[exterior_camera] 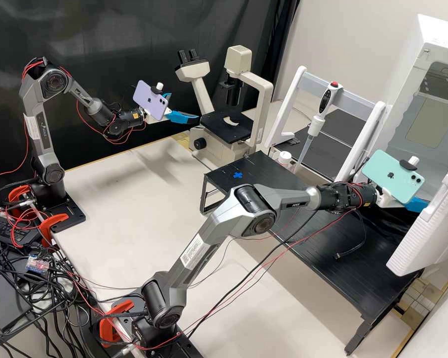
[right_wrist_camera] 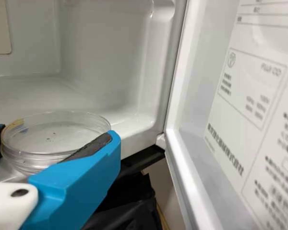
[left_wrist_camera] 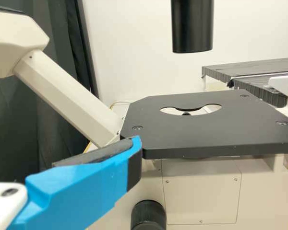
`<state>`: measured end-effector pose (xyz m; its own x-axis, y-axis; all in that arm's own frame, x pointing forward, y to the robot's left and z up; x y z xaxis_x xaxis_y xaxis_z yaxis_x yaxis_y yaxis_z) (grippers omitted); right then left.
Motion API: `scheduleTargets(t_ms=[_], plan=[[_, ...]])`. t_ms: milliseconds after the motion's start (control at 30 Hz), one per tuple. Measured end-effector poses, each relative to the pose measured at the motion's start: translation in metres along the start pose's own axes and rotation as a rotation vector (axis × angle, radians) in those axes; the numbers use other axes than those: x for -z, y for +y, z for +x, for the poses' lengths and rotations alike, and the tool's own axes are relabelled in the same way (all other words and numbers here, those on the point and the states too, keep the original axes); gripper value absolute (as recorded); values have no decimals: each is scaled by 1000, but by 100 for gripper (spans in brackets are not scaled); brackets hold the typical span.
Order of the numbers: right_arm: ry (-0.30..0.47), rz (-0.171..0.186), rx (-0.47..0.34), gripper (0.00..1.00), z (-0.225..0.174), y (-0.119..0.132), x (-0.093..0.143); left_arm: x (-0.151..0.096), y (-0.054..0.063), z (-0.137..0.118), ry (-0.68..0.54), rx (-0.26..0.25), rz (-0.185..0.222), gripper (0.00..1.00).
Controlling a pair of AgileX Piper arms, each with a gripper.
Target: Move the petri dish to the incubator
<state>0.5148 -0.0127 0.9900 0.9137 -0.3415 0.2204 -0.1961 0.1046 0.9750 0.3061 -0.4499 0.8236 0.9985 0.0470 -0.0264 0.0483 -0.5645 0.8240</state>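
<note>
The petri dish lies between the fingertips of the right gripper, which grasps it by its sides, fingers parted by its width. The incubator opens just ahead of them, its door beside. The left gripper is spread wide, near the microscope, holding nothing.

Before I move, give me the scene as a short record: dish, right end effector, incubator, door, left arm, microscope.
Dish: petri dish, clear, roughly level
Right end effector: holding the dish between its fingers
Dish position: at the incubator's mouth; how far in, cannot tell
Incubator: chamber open to the dish
Door: open
Left arm: reaching toward the microscope, beside its stage
Microscope: stage has a cutout
</note>
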Motion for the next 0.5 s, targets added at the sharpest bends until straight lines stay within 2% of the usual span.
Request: scheduleTargets(t_ms=[133,400,433,500], plan=[[12,-11,28,0,11,-5,1,0,0,0,0,0,0,100],[60,29,94,0,19,-20,9,0,0,0,0,0,0,100],[63,42,100,0,19,-20,9,0,0,0,0,0,0,100],[78,39,113,0,20,-22,13,0,0,0,0,0,0,100]])
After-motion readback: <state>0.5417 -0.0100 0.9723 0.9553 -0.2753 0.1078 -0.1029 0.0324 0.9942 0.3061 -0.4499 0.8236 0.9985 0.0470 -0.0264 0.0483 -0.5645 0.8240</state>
